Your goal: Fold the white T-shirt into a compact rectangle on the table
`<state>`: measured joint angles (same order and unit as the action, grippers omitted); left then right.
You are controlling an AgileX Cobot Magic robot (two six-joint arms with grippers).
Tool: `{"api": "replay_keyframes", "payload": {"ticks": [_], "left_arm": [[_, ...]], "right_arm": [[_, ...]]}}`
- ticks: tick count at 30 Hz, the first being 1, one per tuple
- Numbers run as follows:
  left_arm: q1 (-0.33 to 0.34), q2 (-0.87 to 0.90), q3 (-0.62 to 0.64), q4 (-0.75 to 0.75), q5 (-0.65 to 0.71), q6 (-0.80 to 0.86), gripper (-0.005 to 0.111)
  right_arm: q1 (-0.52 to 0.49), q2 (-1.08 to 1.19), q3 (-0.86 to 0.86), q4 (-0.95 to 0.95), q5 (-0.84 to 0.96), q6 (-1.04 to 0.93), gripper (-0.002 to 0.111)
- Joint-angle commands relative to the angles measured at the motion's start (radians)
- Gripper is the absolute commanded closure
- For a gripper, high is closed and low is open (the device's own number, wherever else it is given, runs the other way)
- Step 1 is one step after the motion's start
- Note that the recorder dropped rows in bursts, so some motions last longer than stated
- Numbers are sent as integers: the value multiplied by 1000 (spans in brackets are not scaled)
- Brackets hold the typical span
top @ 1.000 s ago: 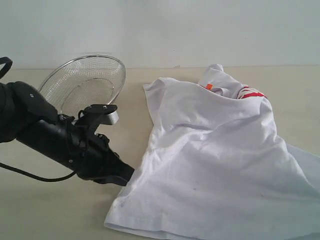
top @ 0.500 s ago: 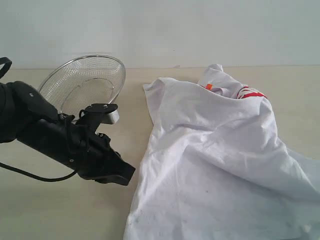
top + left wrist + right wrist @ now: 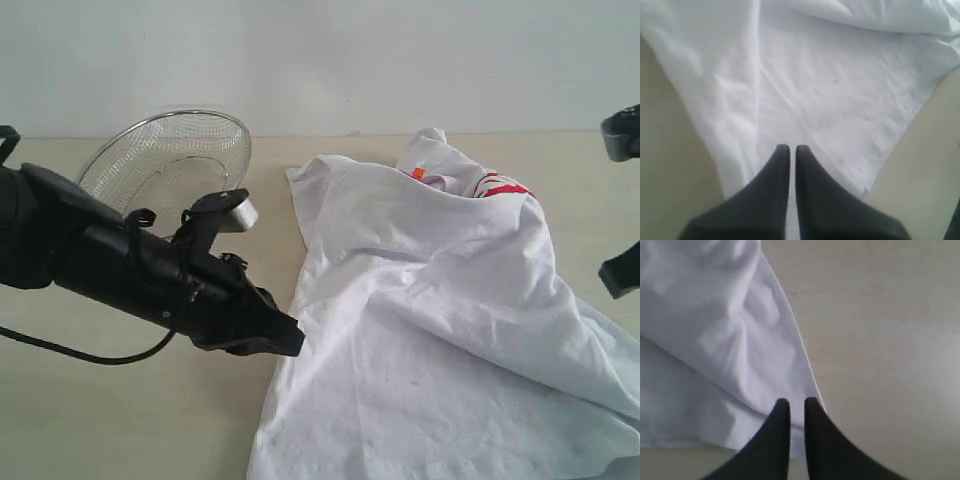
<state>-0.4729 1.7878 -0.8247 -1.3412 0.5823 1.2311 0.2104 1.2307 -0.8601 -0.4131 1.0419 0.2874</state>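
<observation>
A soft white cotton T-shirt (image 3: 430, 320) lies crumpled on the wide, pale beige worktop (image 3: 110, 430). It fills the middle and right side of the outside view. Its neck, with a small orange tag (image 3: 418, 173) and red letters (image 3: 502, 187), points to the back. The long way of the shirt runs from there toward the front.

The black left hand (image 3: 288, 340) is low down, right at the shirt's left edge. The shirt lies to the right of it. The left wrist view shows its two fingers pressed together over the cloth, and I see nothing between them.

The right hand (image 3: 796, 402) is at the shirt's other edge, over a corner. Its fingers are almost closed, with a thin gap. They do not pinch any cloth.

A round wire-mesh metal basket (image 3: 170, 160) sits behind the left arm, apart from the shirt.

I think the left hand is best placed to grab its edge and fold it across.
</observation>
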Motion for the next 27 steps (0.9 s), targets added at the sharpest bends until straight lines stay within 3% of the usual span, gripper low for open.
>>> {"api": "replay_keyframes", "payload": {"ticks": [1, 5, 14, 19, 27], "left_arm": [[-88, 41, -20, -33, -5, 28, 102], [-144, 123, -86, 11, -6, -61, 102], [-150, 192, -107, 339, -41, -375, 102], [-150, 199, -107, 457, -10, -458, 102], [-131, 196, -35, 512, 25, -507, 102]], "right_arm": [[-2, 34, -6, 7, -78, -66, 109], [-2, 154, -6, -33, -95, -71, 109], [-4, 340, -6, -36, -123, -82, 109], [-4, 408, -6, -36, -130, -105, 109], [-123, 488, -6, 7, -198, -108, 109]]}}
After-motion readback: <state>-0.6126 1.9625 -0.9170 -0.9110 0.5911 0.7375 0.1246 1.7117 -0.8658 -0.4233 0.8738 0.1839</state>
